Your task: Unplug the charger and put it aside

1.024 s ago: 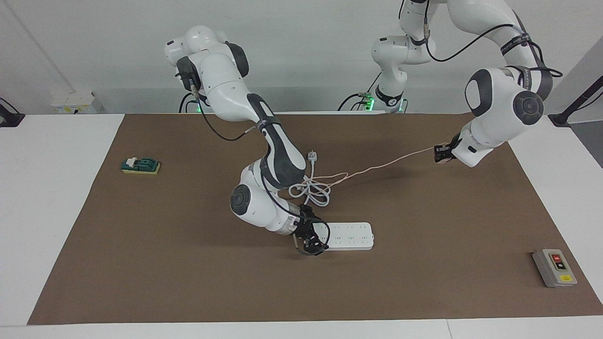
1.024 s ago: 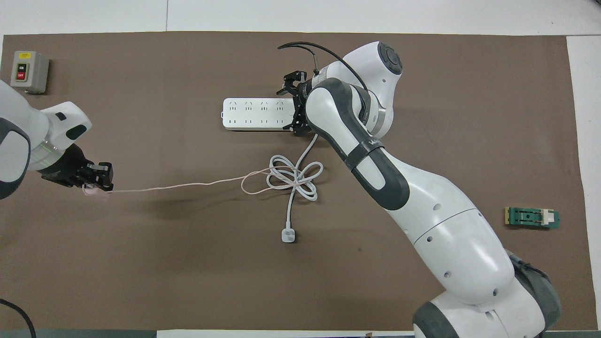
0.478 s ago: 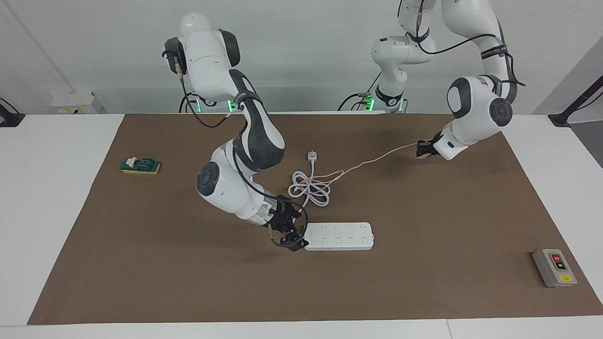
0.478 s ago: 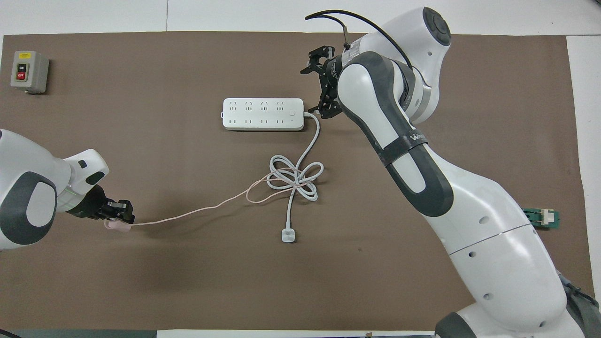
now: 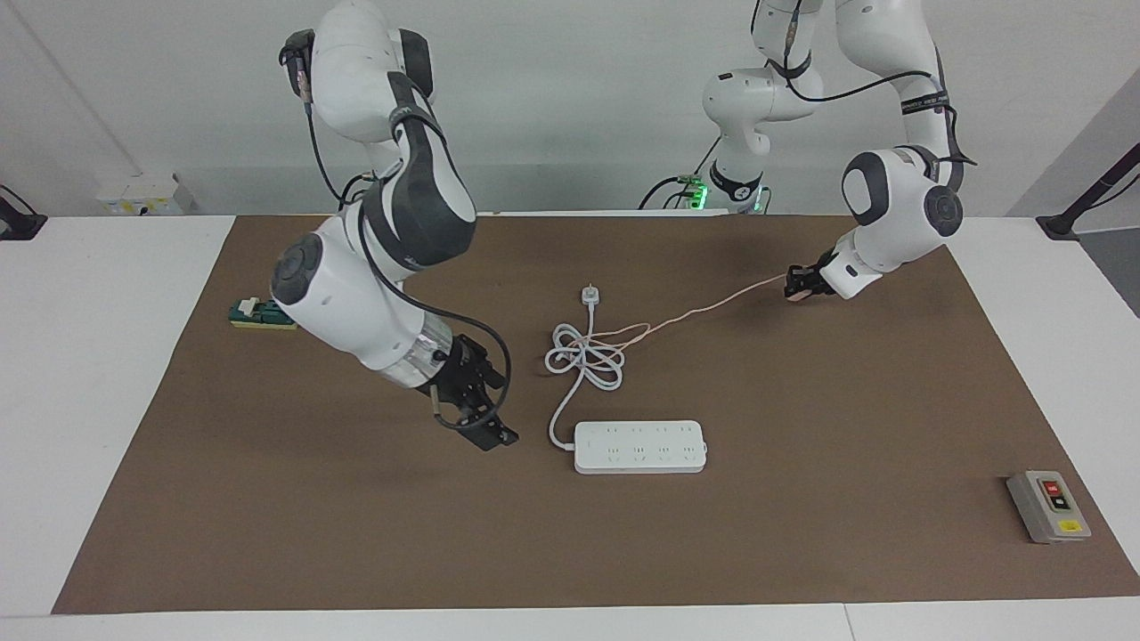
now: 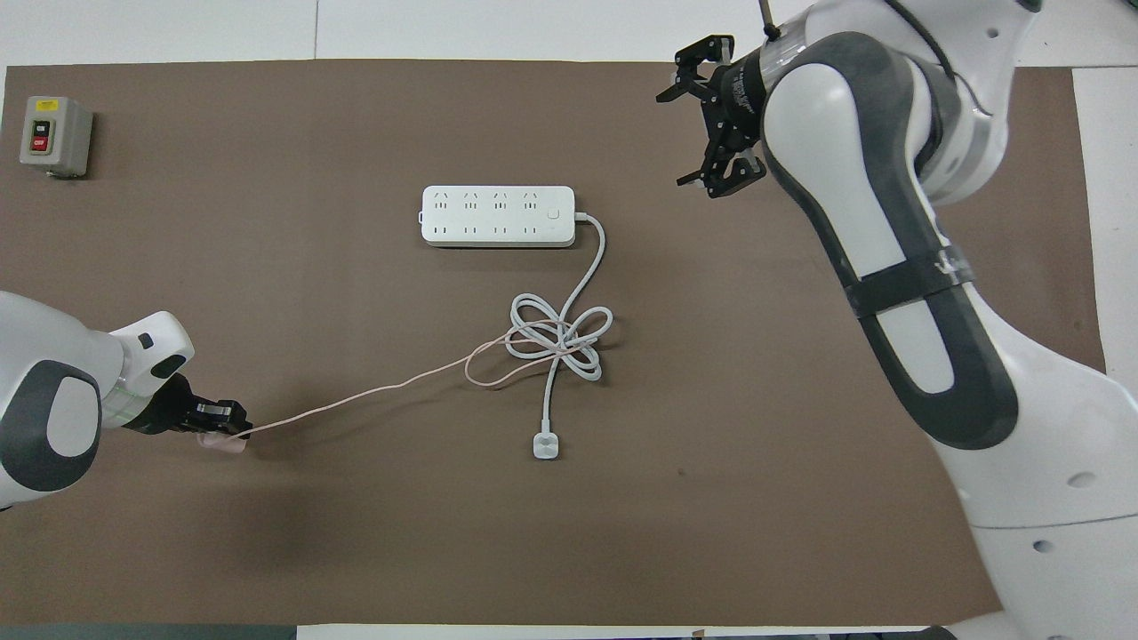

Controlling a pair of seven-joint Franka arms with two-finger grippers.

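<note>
Pink charger [image 5: 795, 295] clamped in left claw [image 5: 799, 288], unplugged, carried well clear of power strip [image 5: 640, 446]; right claw [image 5: 485, 425] spread, empty, withdrawn from strip.

"OFF" on the red button of the grey switch box [image 6: 54, 136]; other markings illegible.
</note>
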